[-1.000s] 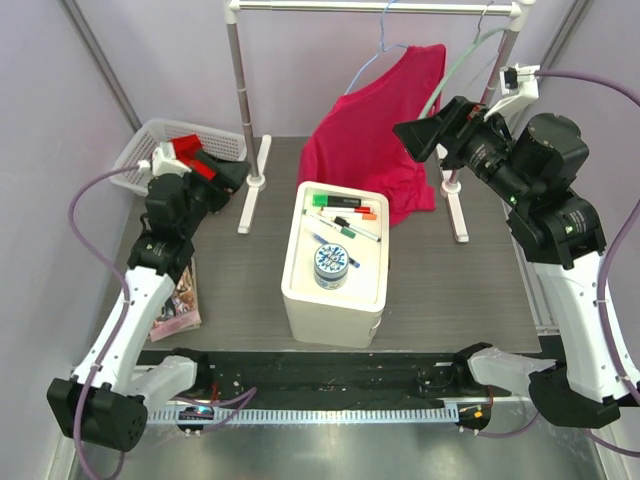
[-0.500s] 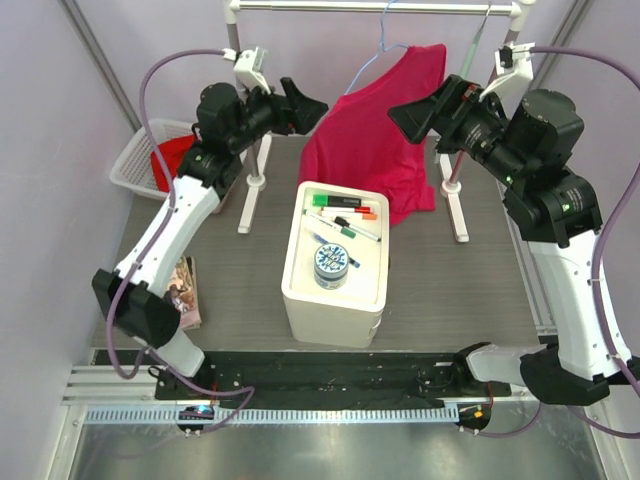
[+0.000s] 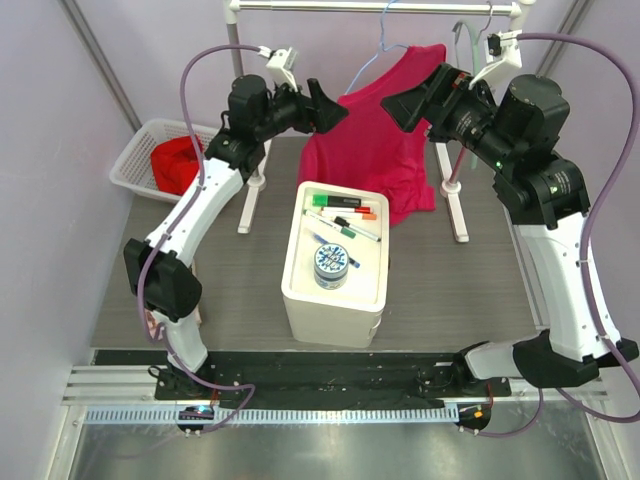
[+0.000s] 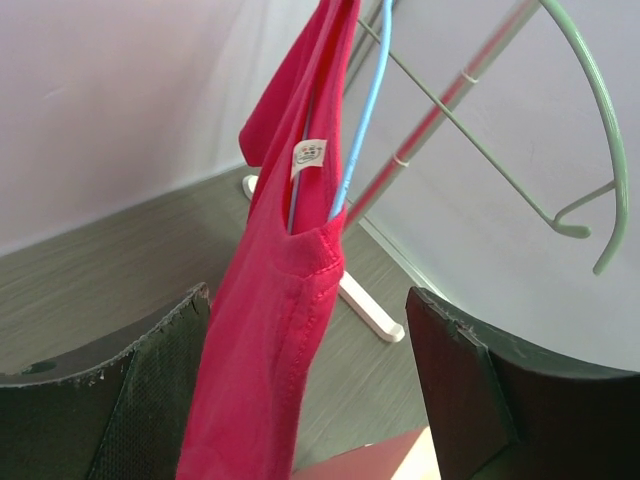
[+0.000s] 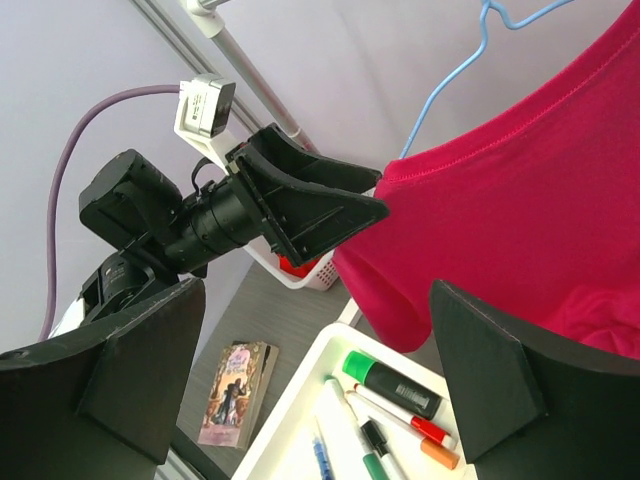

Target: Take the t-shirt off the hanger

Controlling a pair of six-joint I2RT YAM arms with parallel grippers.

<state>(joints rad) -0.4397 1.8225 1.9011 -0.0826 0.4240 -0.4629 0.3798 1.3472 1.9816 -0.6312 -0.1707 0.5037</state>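
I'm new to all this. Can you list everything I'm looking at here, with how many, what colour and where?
t-shirt: one, red, hung on the blue hanger
blue hanger: one, blue, on the rack's rail
green hanger: one, pale green, bare, same rail
rack: one, white, back of table
basket: one, white, far left
red item: one, red, in the basket
box: one, white, table centre
markers: several, mixed colours, on the box
tin: one, blue and white, beside the markers
book: one, pinkish, table's left edge
table: one, grey
left gripper: one, black, open, at the t-shirt's left side
right gripper: one, black, open, at its right side
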